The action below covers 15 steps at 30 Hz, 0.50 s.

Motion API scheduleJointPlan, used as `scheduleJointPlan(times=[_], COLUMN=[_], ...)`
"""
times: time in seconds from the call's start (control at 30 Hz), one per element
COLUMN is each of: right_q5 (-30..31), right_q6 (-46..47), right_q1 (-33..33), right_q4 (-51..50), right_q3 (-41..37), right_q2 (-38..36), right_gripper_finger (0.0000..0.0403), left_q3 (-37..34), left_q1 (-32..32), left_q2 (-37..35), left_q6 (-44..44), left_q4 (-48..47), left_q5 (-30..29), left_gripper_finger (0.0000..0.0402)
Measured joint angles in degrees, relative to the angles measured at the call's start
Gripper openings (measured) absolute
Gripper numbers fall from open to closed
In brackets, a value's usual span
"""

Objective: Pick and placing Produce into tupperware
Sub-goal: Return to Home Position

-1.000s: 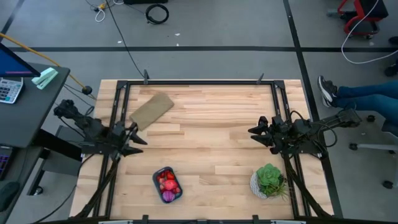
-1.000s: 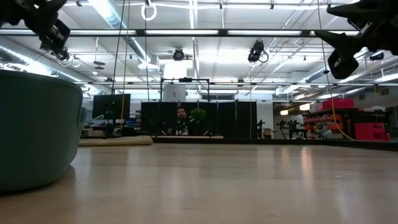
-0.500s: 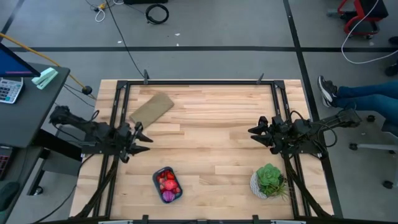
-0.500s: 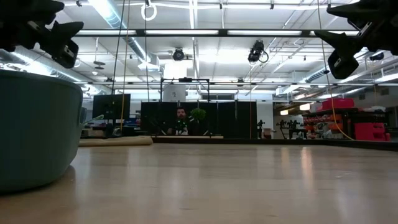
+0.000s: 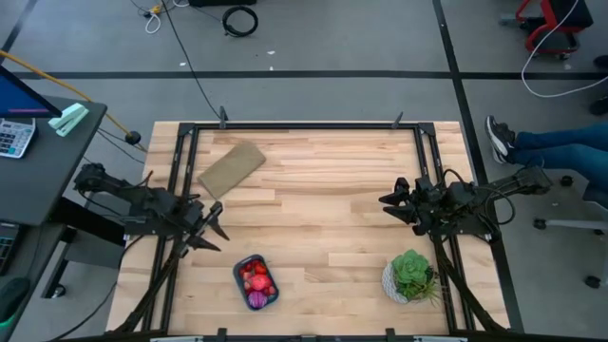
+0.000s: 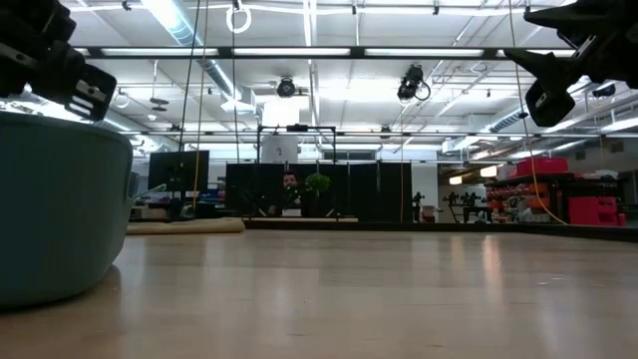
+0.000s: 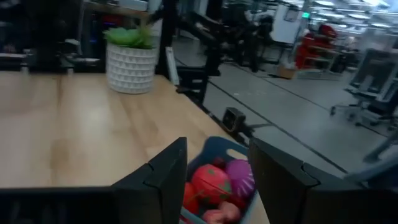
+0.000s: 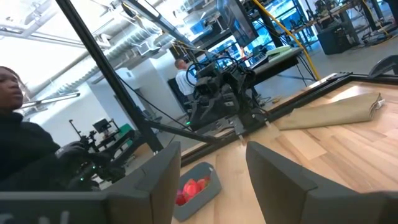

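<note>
The teal tupperware (image 5: 256, 282) sits near the table's near edge, left of centre, with several red pieces and a magenta one (image 5: 256, 300) lying inside it. It also shows in the left wrist view (image 7: 217, 186) and in the right wrist view (image 8: 198, 186). My left gripper (image 5: 217, 231) is open and empty, above the table, left of and a little beyond the tupperware. My right gripper (image 5: 388, 204) is open and empty above the table's right half.
A green plant in a white pot (image 5: 410, 276) stands at the near right. A flat tan piece (image 5: 231, 169) lies at the far left. The tupperware wall (image 6: 55, 209) fills the low view's left. A person's legs (image 5: 541, 142) show beyond the right edge.
My left gripper has gone toward the table's near edge, closer to the tupperware, and has turned to point toward it. My right arm has kept still.
</note>
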Motion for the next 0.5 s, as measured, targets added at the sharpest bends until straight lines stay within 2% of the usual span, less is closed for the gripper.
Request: scheduleJointPlan(times=[0.5], right_q5=[0.0], right_q6=[0.0], right_q1=[0.0], right_q4=[-0.3], right_q3=[0.0], right_q2=[0.0], right_gripper_finger=[0.0192], left_q3=[0.0], left_q1=[-0.4], left_q2=[2.6], left_q6=[-0.6], left_q4=[0.7], left_q5=[-1.1], left_gripper_finger=[0.0177])
